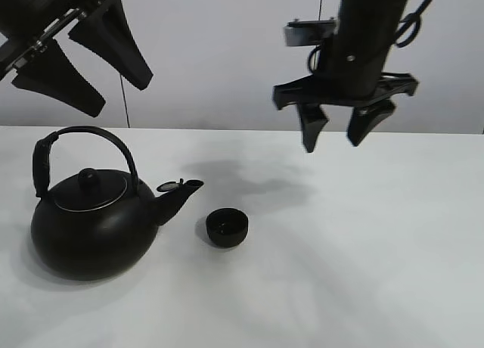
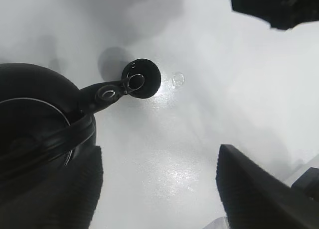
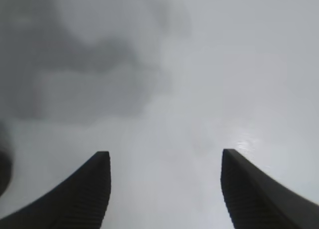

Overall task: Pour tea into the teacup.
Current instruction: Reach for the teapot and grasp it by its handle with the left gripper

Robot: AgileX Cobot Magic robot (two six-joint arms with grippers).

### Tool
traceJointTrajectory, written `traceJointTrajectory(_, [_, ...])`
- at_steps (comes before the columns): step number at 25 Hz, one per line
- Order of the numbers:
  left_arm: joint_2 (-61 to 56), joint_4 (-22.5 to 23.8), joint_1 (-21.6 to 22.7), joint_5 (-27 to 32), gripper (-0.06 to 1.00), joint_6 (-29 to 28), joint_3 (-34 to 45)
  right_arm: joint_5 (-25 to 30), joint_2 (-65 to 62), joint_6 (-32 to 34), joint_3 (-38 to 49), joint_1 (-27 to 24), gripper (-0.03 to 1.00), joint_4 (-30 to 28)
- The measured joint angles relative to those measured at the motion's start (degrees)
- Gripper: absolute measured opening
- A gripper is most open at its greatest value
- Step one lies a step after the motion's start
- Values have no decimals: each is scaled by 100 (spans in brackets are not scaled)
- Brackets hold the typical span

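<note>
A small matte black teacup [image 1: 227, 227] stands on the white table, just right of the spout of a large black kettle [image 1: 91, 227] with an arched handle. In the left wrist view the teacup [image 2: 144, 78] lies past the kettle [image 2: 40, 124] spout tip. My left gripper [image 1: 94, 72] is open and empty, high above the kettle at the upper left; it also shows in the left wrist view [image 2: 159, 189]. My right gripper [image 1: 339, 128] is open and empty, hanging high above the table, right of the cup; the right wrist view [image 3: 164, 189] shows only bare table below it.
The white table [image 1: 363, 272] meets a pale wall at the back. A small clear water mark [image 2: 177, 80] lies on the table beside the cup.
</note>
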Motion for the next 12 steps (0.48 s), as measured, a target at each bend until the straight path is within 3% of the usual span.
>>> traceJointTrajectory(12, [0, 0, 0, 0, 48, 0, 0, 773, -1880, -873, 10, -2581, 44, 0])
